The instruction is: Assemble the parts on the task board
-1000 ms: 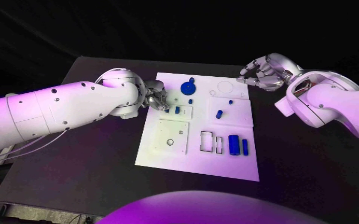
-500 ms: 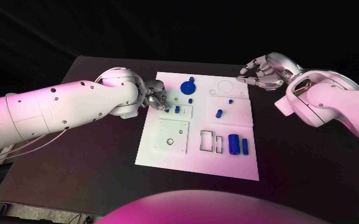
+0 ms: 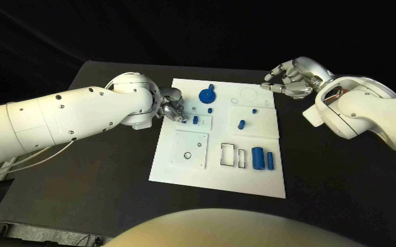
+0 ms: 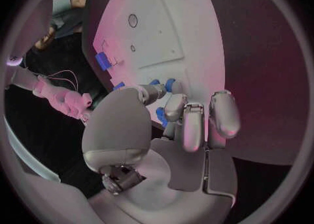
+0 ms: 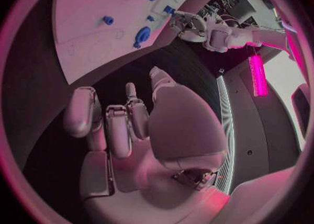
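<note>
At left edge of task board [image 3: 216,167], left hand [image 3: 171,110] is being kept over small blue part [image 3: 195,120], fingers [image 4: 185,124] curled close, hold not discernible. Right hand [image 3: 287,81] is being held off board's far corner, fingers curled, nothing held. Part should be seated upright, gently.

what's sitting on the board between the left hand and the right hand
In the head view, between left hand and right hand stands a round blue part, beside an outlined circle on the task board.
</note>
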Motion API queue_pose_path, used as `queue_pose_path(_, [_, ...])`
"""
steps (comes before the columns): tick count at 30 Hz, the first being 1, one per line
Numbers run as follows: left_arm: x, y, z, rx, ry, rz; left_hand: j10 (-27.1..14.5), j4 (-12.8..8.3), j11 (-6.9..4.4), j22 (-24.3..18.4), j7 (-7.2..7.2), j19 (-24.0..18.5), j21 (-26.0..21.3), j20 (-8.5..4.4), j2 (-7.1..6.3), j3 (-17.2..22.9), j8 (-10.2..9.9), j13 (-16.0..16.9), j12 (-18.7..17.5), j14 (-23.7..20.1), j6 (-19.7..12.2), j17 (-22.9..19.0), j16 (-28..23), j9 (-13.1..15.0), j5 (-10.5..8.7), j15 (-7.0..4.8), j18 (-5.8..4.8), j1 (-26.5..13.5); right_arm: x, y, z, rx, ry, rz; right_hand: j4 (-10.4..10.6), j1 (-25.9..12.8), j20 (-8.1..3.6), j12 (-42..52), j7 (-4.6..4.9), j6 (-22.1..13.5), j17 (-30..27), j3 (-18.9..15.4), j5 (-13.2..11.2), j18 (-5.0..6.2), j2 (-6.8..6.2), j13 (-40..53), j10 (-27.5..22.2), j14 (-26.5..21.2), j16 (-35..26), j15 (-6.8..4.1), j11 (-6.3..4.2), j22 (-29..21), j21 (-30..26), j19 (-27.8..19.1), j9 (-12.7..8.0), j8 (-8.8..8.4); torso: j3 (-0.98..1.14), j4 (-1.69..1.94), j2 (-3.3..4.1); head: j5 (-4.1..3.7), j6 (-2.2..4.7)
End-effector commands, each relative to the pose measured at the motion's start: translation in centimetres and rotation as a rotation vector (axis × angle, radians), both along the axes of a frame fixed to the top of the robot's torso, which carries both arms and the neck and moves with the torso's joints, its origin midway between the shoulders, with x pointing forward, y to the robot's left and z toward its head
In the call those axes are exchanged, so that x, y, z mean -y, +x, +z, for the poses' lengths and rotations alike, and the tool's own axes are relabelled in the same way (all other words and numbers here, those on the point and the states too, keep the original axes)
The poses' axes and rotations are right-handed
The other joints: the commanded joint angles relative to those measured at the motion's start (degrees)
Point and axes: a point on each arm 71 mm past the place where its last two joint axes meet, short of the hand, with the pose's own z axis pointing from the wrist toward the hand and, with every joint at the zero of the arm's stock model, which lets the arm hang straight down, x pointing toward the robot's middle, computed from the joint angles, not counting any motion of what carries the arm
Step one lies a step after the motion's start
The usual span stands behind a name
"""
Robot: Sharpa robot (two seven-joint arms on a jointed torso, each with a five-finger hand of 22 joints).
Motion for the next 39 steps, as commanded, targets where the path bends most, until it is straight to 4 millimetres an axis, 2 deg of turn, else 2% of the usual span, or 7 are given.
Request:
queue_pose_path(1, [0.47, -0.33, -0.35, -0.04, 0.002, -0.03, 0.5, -10.2, 0.04, 0.1, -0.54, 0.3, 0.4, 0.08, -0.5, 10.6, 0.2, 0.0, 0.2, 5.0, 0.2, 11.0, 0.2, 0.0, 0.31, -0.36, -0.97, -0.1, -0.08, -0.02, -0.02, 0.002, -0.007, 0.008, 0.0, -0.3, 0.01, -0.3, 0.03, -0.3, 5.9, -0.2, 0.4, 0.91, 0.32, 3.0, -0.3, 3.8, -0.2, -0.08, -0.16, -0.1, -0.3, -0.2, 0.1, 0.32, -0.03, -0.01, 0.0, -0.03, -0.02])
queue_pose_path(39, [1.17, 0.46, -0.51, -0.023, 0.002, -0.006, 0.5, -10.0, 0.05, -0.1, -0.54, 0.2, 0.3, 0.04, -0.4, 11.0, 0.2, -0.1, 0.1, 5.0, 0.3, 11.0, 0.2, 0.0, 0.52, -0.38, -0.93, -0.4, -0.08, -0.03, -0.04, 0.0, -0.008, 0.01, 0.0, -0.4, 0.0, -0.2, 0.02, -0.4, 6.0, -0.2, 0.4, 0.91, 0.34, 3.0, -0.3, 3.8, -0.2, -0.09, -0.17, 0.0, -0.4, -0.2, 0.1, 0.4, -0.04, -0.01, -0.02, -0.37, -0.28])
